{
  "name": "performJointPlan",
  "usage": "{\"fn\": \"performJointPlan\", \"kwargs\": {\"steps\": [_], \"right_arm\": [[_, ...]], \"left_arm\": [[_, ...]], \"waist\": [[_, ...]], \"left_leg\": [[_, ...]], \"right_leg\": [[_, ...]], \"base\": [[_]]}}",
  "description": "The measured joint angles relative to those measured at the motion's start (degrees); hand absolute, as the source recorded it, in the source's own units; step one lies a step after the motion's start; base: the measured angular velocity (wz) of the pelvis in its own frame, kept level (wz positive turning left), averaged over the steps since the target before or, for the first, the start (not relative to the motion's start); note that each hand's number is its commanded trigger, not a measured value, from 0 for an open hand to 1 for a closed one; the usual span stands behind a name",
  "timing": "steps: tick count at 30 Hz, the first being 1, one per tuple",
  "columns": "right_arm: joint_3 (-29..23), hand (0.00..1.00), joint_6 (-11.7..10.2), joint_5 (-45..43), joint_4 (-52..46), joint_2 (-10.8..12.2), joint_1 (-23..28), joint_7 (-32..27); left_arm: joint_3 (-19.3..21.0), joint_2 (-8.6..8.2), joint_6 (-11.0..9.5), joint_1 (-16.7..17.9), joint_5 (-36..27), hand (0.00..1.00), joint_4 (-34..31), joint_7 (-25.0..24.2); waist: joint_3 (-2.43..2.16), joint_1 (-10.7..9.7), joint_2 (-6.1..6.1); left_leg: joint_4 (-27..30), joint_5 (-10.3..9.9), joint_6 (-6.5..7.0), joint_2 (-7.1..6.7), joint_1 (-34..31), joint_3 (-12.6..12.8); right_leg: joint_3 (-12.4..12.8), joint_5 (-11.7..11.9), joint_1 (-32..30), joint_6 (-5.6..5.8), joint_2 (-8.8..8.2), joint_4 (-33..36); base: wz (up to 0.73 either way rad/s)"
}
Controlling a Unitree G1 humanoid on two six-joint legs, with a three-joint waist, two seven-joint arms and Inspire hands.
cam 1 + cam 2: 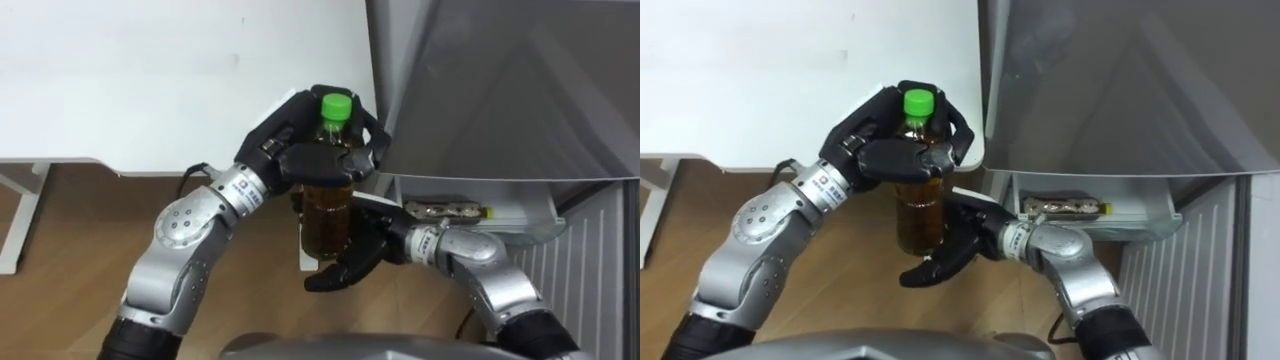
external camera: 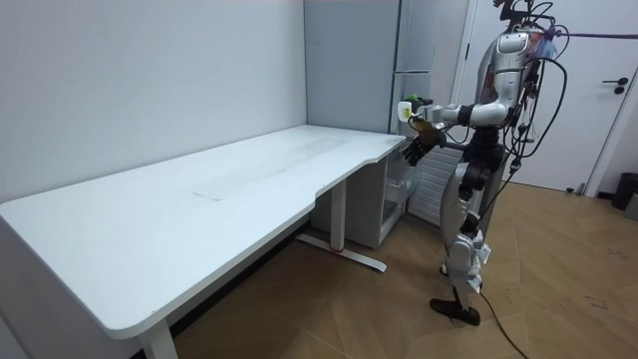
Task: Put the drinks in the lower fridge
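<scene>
Bottle [image 1: 325, 210] of amber drink with a green cap [image 1: 336, 105] is hanging upright in mid-air, just off the front edge of the white tabletop [image 1: 150, 80] and above the wooden floor [image 1: 70, 270].

Starting at the left, the tabletop is stretching across the upper left of the eye views, with one white leg [image 1: 15, 225] showing under its edge. The left arm is rising from the lower left, and the left robot hand [image 1: 300, 150] is gripping the bottle high up. Its dark fingers are curling round the shoulder and neck, so the cap is poking out above them.

Below that grip, the amber body of the bottle is showing bare. The right robot hand [image 1: 350, 258] is sitting at the bottle's base, coming in from the lower right. Its fingers are lying loosely spread and only slightly bent, cupping under and behind the base rather than closing round it. Whether the palm is touching the base is hard to tell.

Further right, the grey fridge [image 1: 500, 90] is filling the upper right. A clear shelf [image 1: 530, 222] under it is holding a yellow-capped bottle [image 1: 445, 210] lying flat.

In the room view the robot is standing upright at the far end of the tabletop, right beside the fridge, holding the bottle [image 2: 406, 110] out in front of its chest.
</scene>
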Motion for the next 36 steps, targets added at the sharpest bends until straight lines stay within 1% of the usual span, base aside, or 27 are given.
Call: {"fn": "performJointPlan", "kwargs": {"steps": [7, 15, 18, 20, 21, 26, 29, 34, 36], "right_arm": [[0.47, 0.00, 1.67, -0.01, -0.40, -0.15, 0.00, 1.82], [1.51, 0.00, 1.80, -0.02, -0.72, -1.08, 0.01, 2.34], [2.17, 0.00, 2.36, -0.02, -1.67, -1.15, 0.09, 2.80], [2.17, 0.00, 3.22, -0.01, -2.18, -1.21, 0.09, 3.17], [2.16, 0.00, 3.54, 0.00, -2.77, -1.21, 0.09, 3.31], [2.11, 0.00, 3.55, 0.13, -2.88, -1.13, 0.08, 3.51], [2.24, 0.00, 3.55, 0.74, -2.86, -1.17, 0.08, 3.67], [3.52, 0.00, 4.65, 4.27, -2.75, -2.13, 0.18, 3.56], [3.50, 0.00, 4.65, 5.56, -2.75, -2.17, 0.72, 3.39]], "left_arm": [[-1.82, 0.02, 0.02, 0.00, 0.10, 1.00, 0.10, 0.15], [-2.96, 0.00, 0.01, 0.00, 0.20, 1.00, 0.91, 0.38], [-3.75, 0.02, 0.02, 0.00, 1.17, 1.00, 1.11, 0.37], [-3.92, 0.02, 0.02, 0.00, 1.30, 1.00, 1.10, 0.26], [-3.90, 0.02, 0.01, 0.00, 1.29, 1.00, 1.10, 0.16], [-4.08, 0.08, 0.01, 0.00, 1.85, 1.00, 1.13, -0.35], [-4.71, 0.40, -0.01, -0.01, 2.69, 1.00, 1.55, -1.67], [-5.71, 1.16, -0.01, -0.01, 2.61, 1.00, 2.24, -2.11], [-5.99, 1.22, -0.01, -0.01, 2.62, 1.00, 2.28, -2.11]], "waist": [[0.00, -0.06, -0.11], [0.00, -0.09, -0.10], [-0.01, -0.08, -0.09], [0.00, 0.07, -0.05], [0.01, 0.09, -0.02], [0.07, 0.03, 0.27], [0.11, -0.01, 0.53], [0.09, 0.08, 0.84], [0.08, 0.20, 1.04]], "left_leg": [[-0.04, 0.00, 0.00, -0.02, -0.31, 0.00], [0.13, 0.00, 0.00, -0.02, -0.40, -0.06], [0.31, 0.00, 0.00, -0.02, -0.53, -0.23], [0.47, 0.00, 0.00, -0.02, -0.69, -0.26], [0.61, 0.00, 0.00, -0.03, -0.92, -0.30], [0.65, -0.01, 0.01, -0.05, -1.05, -0.44], [0.64, -0.01, 0.01, -0.05, -1.14, -0.45], [0.64, -0.01, 0.01, 0.00, -1.30, -0.44], [0.57, -0.01, 0.01, 0.00, -1.34, -0.44]], "right_leg": [[-0.03, 0.00, -0.03, 0.00, 0.00, -0.05], [-0.05, 0.00, -0.01, 0.00, 0.00, -0.03], [-0.19, 0.00, 0.02, 0.00, 0.00, -0.03], [-0.22, 0.00, -0.05, 0.00, 0.00, -0.02], [-0.26, 0.01, -0.24, -0.01, -0.02, -0.02], [-0.47, 0.01, -0.41, -0.01, -0.07, 0.26], [-0.61, 0.01, -0.43, -0.01, -0.10, 0.25], [-0.93, 0.01, -0.51, -0.01, -0.11, 0.24], [-0.87, 0.01, -0.57, -0.01, -0.09, 0.24]], "base": [[0.00], [0.00], [0.01], [0.00], [0.00], [0.00], [0.00], [0.00], [0.00]]}}
